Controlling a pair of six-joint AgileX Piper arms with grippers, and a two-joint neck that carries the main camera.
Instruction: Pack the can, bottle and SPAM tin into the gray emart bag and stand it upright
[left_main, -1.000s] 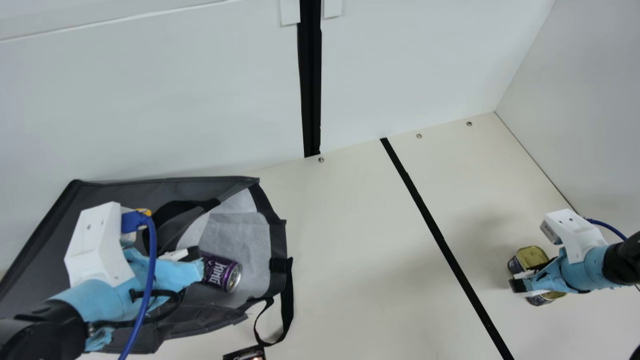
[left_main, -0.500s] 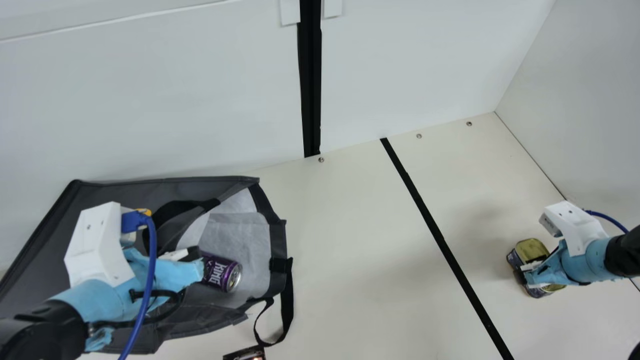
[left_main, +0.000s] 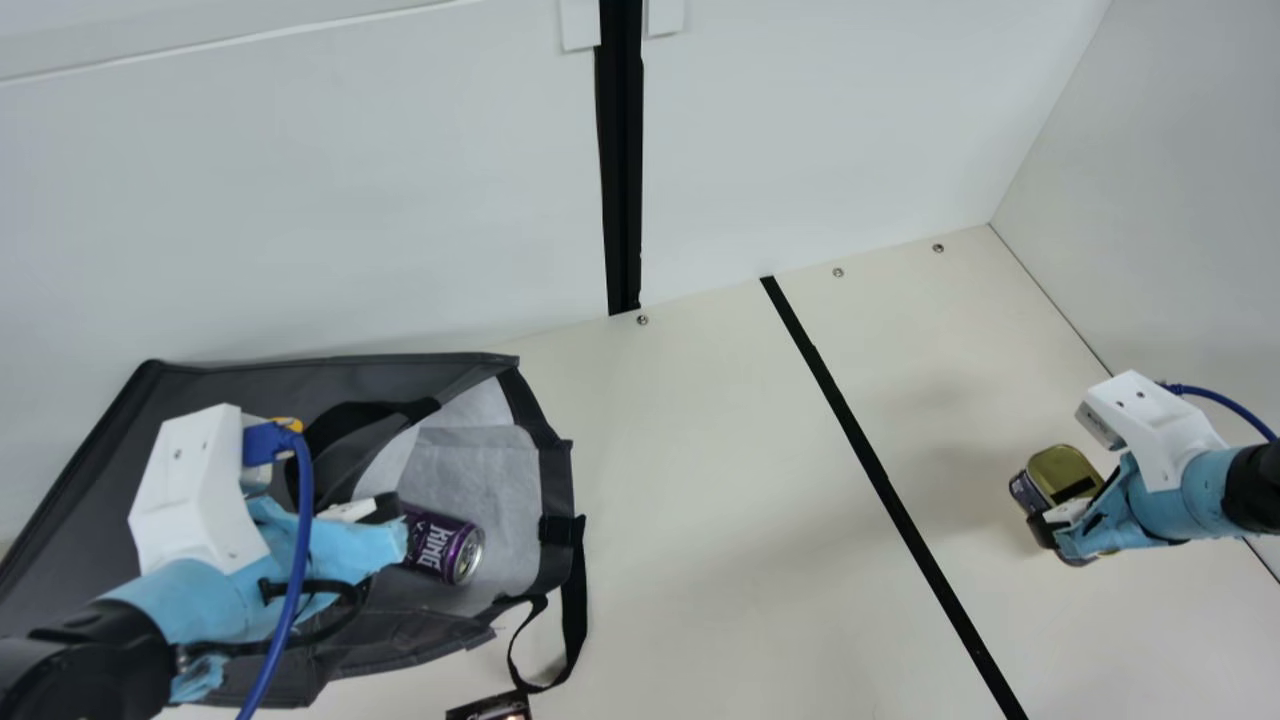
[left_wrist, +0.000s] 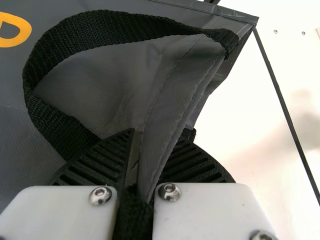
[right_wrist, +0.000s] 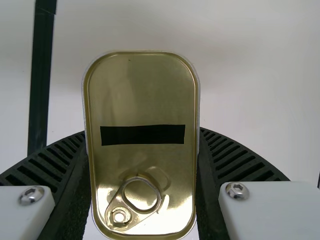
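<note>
The gray bag (left_main: 240, 383) lies on its side at the left, its mouth facing right. Inside the mouth rests a purple can (left_main: 445, 544). My left gripper (left_main: 390, 525) is at the bag's upper edge; in the left wrist view the left gripper (left_wrist: 142, 165) is shut on a fold of the gray fabric (left_wrist: 167, 110). Far right, my right gripper (left_main: 1065, 515) is around the SPAM tin (left_main: 1064, 472). In the right wrist view the right gripper (right_wrist: 142, 165) presses both sides of the tin (right_wrist: 142, 100), gold lid with pull ring facing the camera.
A black strap (left_main: 574, 620) hangs from the bag's mouth onto the table (left_main: 720, 500). Beside its end, at the bottom edge, part of a dark item (left_main: 492, 708) shows. A black line (left_main: 870, 450) crosses the table. White walls stand at the back and right.
My right gripper has closed on the SPAM tin and moved up the main view with it, the tin now off its earlier place. The left arm and the bag have stayed still.
</note>
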